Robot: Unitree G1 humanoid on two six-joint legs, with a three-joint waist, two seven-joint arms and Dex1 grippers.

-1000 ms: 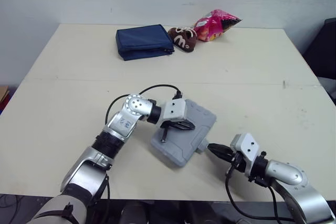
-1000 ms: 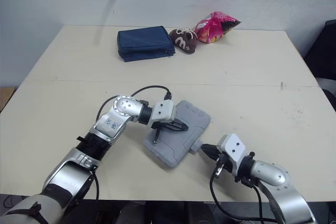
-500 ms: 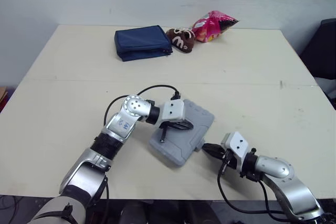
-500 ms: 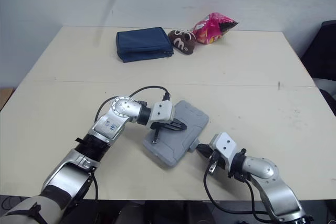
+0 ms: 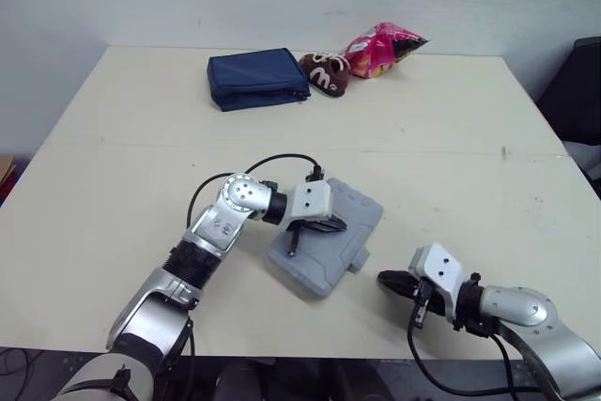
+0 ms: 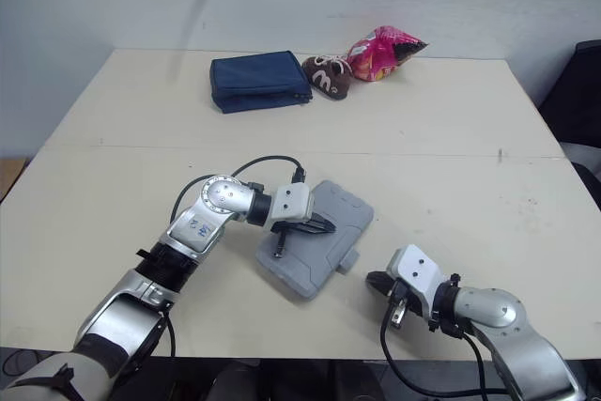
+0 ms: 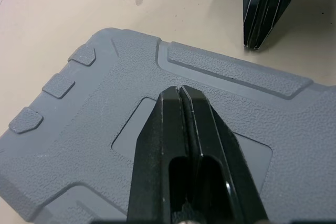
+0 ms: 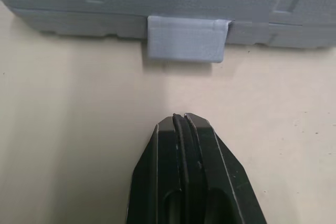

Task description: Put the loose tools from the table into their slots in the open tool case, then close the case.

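Beige table against a white wall, with the grey tool case lying shut near the front middle. Left gripper rests on the case's lid, its two black fingers pressed together. Right gripper sits low over the tabletop just right of the case, fingers likewise pressed together, pointing at the latch but apart from it. Along the far edge sit a navy pouch, a brown toy shoe and a pink bag.

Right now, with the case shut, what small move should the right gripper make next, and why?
Probably ease the right gripper forward against the latch: shut, it aims at the latch across a gap, and the left gripper rests on the case.
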